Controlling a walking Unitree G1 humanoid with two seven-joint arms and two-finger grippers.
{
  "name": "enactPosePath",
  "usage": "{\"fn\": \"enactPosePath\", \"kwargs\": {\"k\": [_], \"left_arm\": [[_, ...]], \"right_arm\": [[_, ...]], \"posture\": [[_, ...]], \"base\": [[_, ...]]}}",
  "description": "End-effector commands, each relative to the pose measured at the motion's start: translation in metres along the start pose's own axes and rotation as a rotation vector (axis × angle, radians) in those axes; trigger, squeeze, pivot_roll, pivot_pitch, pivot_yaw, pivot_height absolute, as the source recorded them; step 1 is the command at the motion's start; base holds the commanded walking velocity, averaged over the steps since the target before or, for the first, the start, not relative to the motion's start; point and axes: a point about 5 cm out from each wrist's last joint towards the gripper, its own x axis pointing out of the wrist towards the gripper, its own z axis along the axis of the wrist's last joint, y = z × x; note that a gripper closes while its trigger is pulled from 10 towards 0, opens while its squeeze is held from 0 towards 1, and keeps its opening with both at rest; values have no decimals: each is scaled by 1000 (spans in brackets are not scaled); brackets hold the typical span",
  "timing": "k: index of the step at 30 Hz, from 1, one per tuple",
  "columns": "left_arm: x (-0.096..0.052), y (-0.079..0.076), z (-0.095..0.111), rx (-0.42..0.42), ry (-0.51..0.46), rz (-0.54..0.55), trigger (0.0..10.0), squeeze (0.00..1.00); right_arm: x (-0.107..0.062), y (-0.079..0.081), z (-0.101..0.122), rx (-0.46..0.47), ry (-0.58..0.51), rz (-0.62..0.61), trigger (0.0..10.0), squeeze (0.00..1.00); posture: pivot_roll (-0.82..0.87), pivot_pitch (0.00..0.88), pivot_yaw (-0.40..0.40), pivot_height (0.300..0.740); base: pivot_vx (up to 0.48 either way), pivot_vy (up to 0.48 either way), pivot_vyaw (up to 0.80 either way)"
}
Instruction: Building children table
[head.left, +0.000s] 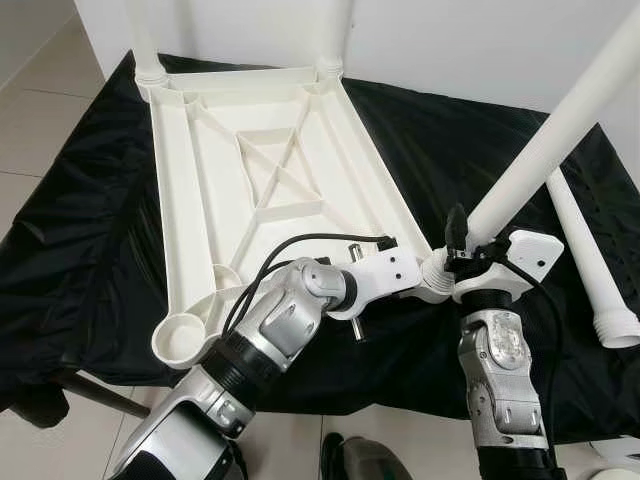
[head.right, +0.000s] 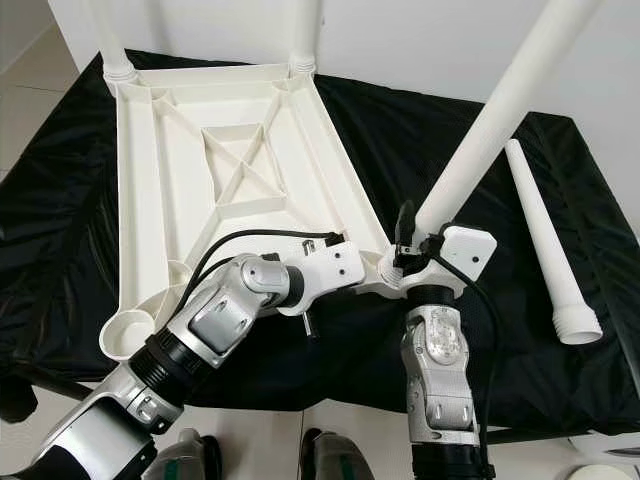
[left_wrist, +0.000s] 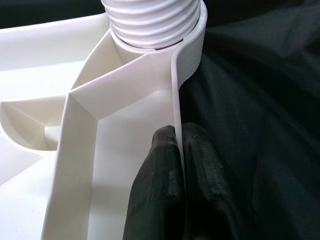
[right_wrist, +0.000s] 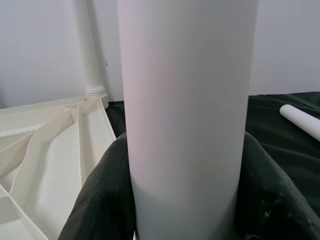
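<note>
**Leg 3 going in, near-right corner**

While the left gripper (left_wrist: 177, 150) pinches the rim of the upturned white ribbed plastic tabletop (head.left: 262, 180) to steady it on the black cloth (head.left: 70, 240), the right gripper (head.left: 462, 252) is clenched round a long white plastic leg (head.left: 545, 140), base at the corner socket, tilted.

Count: 2 legs seated at far corners, 1 in hand, 1 spare leg (head.left: 585, 255) lying to the right. Near-left socket (head.left: 182, 338) empty.

Head stereo pair down over tabletop (head.left: 250, 180); wrist cameras close along pincers
</note>
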Motion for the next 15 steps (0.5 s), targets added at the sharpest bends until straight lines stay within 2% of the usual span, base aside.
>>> {"fn": "enactPosePath", "kwargs": {"k": [1,2,3,4,9,15], "left_arm": [[-3,10,8,37,-17,117,10000,0],[-3,10,8,37,-17,117,10000,0],[-4,10,7,27,-13,120,10000,141],[-4,11,6,3,-13,116,10000,1000],[-5,11,7,-22,-27,102,10000,1000],[-8,10,11,-21,-48,93,10000,1000]], "right_arm": [[-10,-2,-36,48,194,35,10000,0],[-10,-2,-36,48,194,35,10000,0],[-6,-5,-31,56,172,58,10000,0],[-1,-8,-26,41,155,79,10000,0],[8,-11,-21,22,139,101,10000,0],[17,-5,-17,22,139,138,10000,0]], "posture": [[-27,105,-39,740],[-27,105,-39,740],[-28,102,-39,740],[-29,99,-40,740],[-26,90,-44,740],[-12,77,-56,740]], "base": [[0,0,0],[0,0,0],[0,0,0],[0,0,0],[0,0,0],[0,0,0]]}}
